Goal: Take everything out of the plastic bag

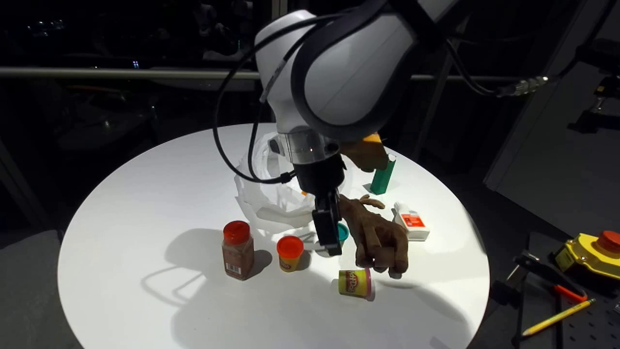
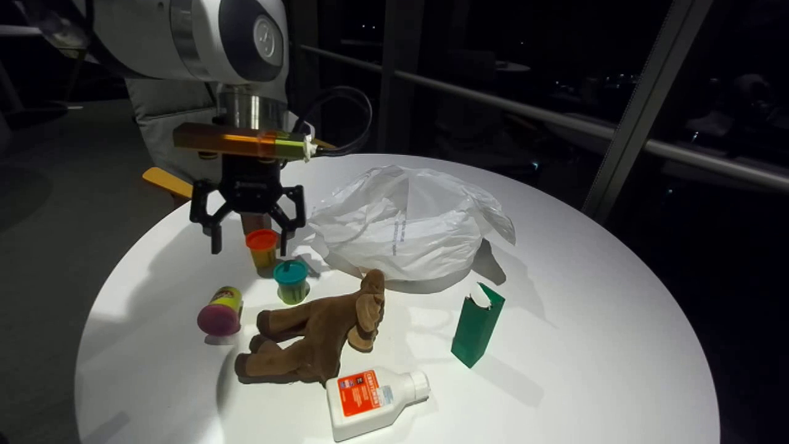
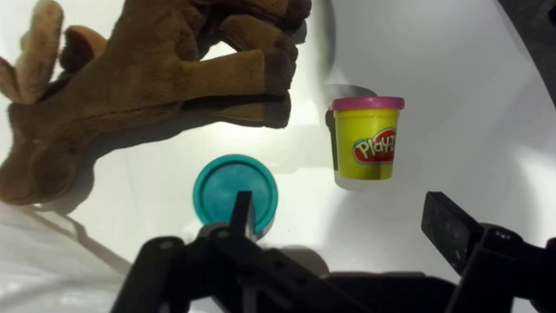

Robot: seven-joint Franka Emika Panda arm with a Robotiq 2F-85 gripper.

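Eight things out on the table, going by all the views. With the plastic bag as clock centre in an exterior view: green box upright at 5, white bottle at 6, brown plush toy at 7, teal-lidded tub at 8, pink-lidded tub further out at 8 and on its side. Round at 9: orange-lidded tub and red-lidded jar. Empty gripper up there at 9 too, spread wide, one fingertip over the teal-lidded tub in the wrist view. Can't tell how much clearance.

Main worry: swinging in from 9 too low and tipping that tub. Close second: snagging the thin film on that splayed gripper and hauling the whole bag along, probably into the brown plush toy (head right by the film, can't tell if touching) or the tall, narrow green box. Pink-lidded tub = roll risk off any nudge, being round and lying down.

Also, no clear look inside the bag. Tiny bit of orange at the bag in an exterior view, maybe something left in there, too small to name. Could easily get missed by calling the job done now.
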